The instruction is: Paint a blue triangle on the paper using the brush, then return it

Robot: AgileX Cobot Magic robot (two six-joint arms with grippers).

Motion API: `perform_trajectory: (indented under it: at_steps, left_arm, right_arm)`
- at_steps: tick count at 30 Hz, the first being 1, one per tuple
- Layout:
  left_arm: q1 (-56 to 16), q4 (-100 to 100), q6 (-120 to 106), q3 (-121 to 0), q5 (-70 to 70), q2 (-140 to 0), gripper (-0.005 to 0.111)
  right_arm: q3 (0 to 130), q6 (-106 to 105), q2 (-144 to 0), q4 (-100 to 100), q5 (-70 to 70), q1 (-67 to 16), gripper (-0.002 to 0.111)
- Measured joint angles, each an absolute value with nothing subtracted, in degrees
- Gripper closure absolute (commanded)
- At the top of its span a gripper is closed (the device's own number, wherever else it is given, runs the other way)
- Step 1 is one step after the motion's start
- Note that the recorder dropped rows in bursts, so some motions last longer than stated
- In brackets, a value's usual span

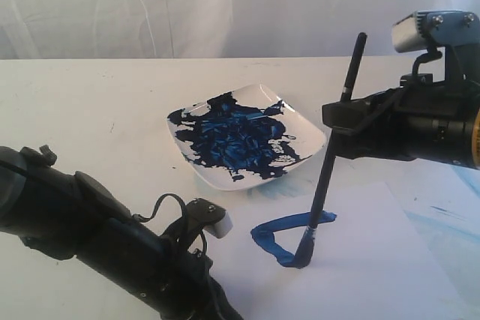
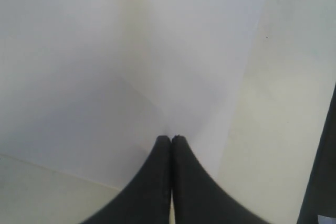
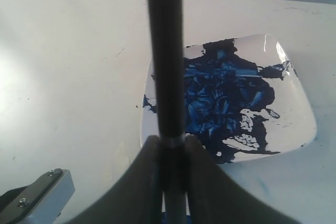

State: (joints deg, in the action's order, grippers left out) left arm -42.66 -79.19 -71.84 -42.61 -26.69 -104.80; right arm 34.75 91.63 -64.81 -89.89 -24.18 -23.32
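Note:
My right gripper (image 1: 341, 120) (image 3: 171, 141) is shut on the black handle of the brush (image 1: 330, 148) (image 3: 165, 51), which stands nearly upright. Its bristles touch the paper (image 1: 367, 260) at the low end of thick dark-blue strokes (image 1: 279, 231). These two strokes meet in a left corner, forming part of the blue triangle. In the left wrist view my left gripper (image 2: 171, 138) is shut with nothing in it, its tips down on the paper (image 2: 131, 51) near the sheet's edge. In the exterior view both arms show.
A white square dish (image 1: 264, 97) (image 3: 302, 129) smeared with dark-blue paint sits on the table behind the paper. Pale blue smears (image 1: 450, 219) mark the tabletop at the right. A white curtain (image 1: 187, 5) closes off the back.

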Motion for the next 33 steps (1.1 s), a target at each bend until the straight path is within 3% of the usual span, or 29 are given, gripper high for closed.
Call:
perform_trajectory:
  at_steps: [33]
  left_arm:
    - [-42.7, -79.2, -71.8, -42.6, -26.7, -104.8, 0.107]
  right_arm:
    - [34.7, 89.3, -66.3, -88.9, -15.3, -23.3, 0.108]
